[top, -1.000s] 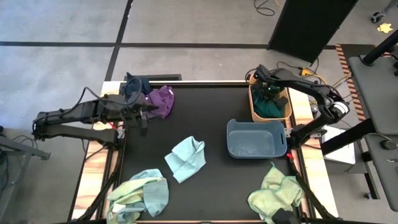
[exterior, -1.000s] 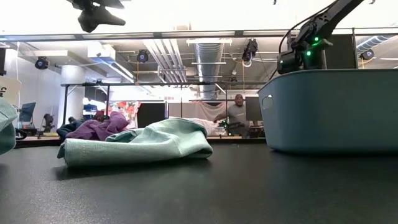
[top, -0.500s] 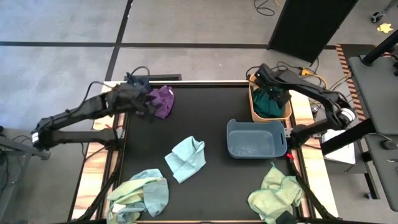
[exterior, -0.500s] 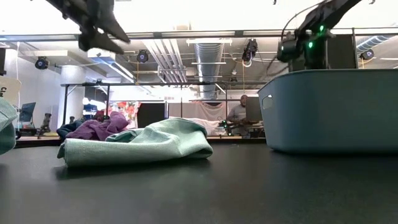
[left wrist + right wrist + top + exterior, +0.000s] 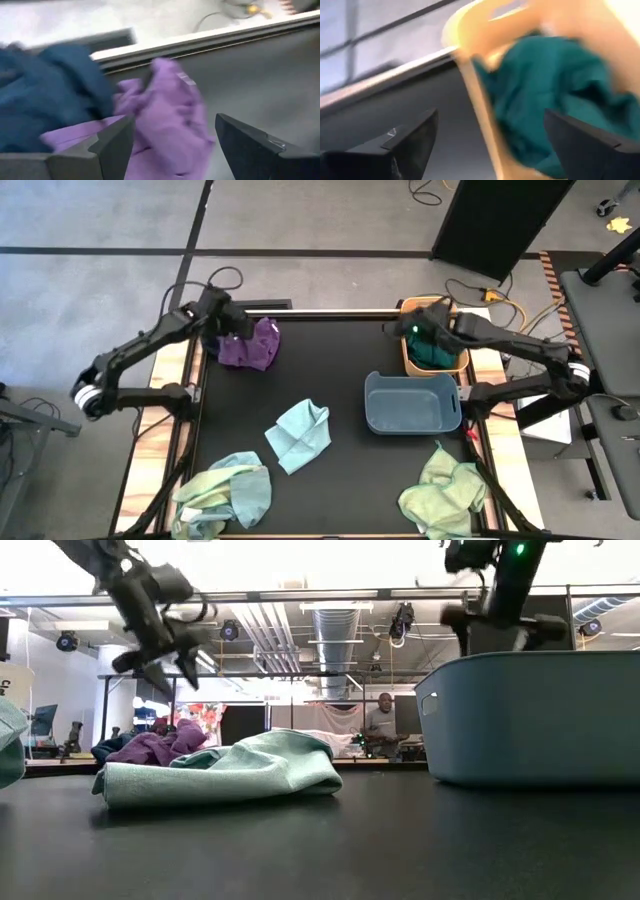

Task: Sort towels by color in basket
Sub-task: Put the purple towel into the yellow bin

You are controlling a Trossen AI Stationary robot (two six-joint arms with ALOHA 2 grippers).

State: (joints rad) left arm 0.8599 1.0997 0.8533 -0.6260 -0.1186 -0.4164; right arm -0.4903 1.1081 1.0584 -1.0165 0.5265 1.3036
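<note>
My left gripper (image 5: 170, 145) hangs over the purple towel (image 5: 248, 346), fingers wide, empty. Right gripper (image 5: 487, 145) by the tan bin (image 5: 409, 356) w/ dark green towel (image 5: 435, 348), fingers wide too.

Taking the plastic bin (image 5: 412, 402) at the tabletop's (image 5: 340, 360) middle right as landmark: a tan basket (image 5: 408, 352) is sitting just behind it, with one towel (image 5: 436, 350) lying inside. A folded towel (image 5: 299, 434) is lying to the bin's left. Two bunched towels (image 5: 250, 345) are lying together at the far left corner. A towel heap (image 5: 228, 490) is resting at the near left corner, and another (image 5: 442, 490) is lying just in front of the bin.
</note>
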